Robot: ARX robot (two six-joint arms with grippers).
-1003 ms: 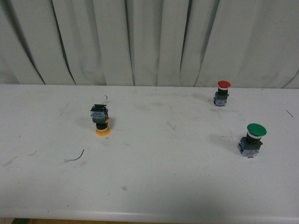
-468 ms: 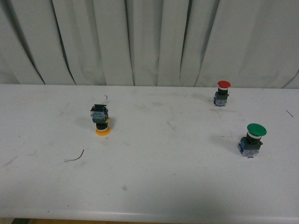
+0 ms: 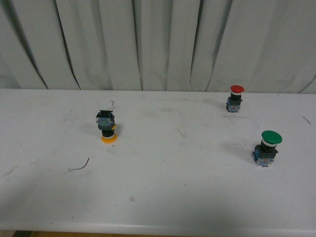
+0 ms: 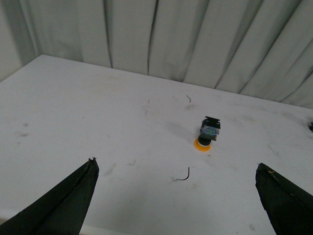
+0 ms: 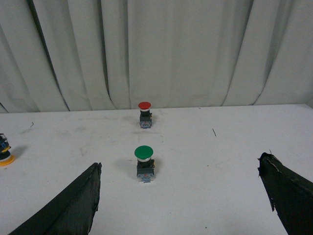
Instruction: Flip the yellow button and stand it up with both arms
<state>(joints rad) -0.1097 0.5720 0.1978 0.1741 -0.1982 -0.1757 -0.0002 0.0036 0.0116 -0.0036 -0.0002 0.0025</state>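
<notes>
The yellow button (image 3: pixel 106 127) stands upside down on the white table (image 3: pixel 163 192), left of centre, its orange cap on the surface and its blue-grey block on top. It shows again in the left wrist view (image 4: pixel 208 133), well beyond my open left gripper (image 4: pixel 176 169), whose black fingers (image 4: pixel 68 200) frame bare table. At the edge of the right wrist view only a sliver of the yellow button (image 5: pixel 4 154) appears. My right gripper (image 5: pixel 181 169) is open with nothing between its fingers (image 5: pixel 286 193). Neither arm appears in the front view.
A red-capped button (image 3: pixel 235 98) stands upright at the back right and a larger green-capped button (image 3: pixel 267 147) stands nearer on the right. A thin curved wire scrap (image 3: pixel 80 166) lies in front of the yellow button. Grey curtains (image 3: pixel 158 44) hang behind the table's far edge.
</notes>
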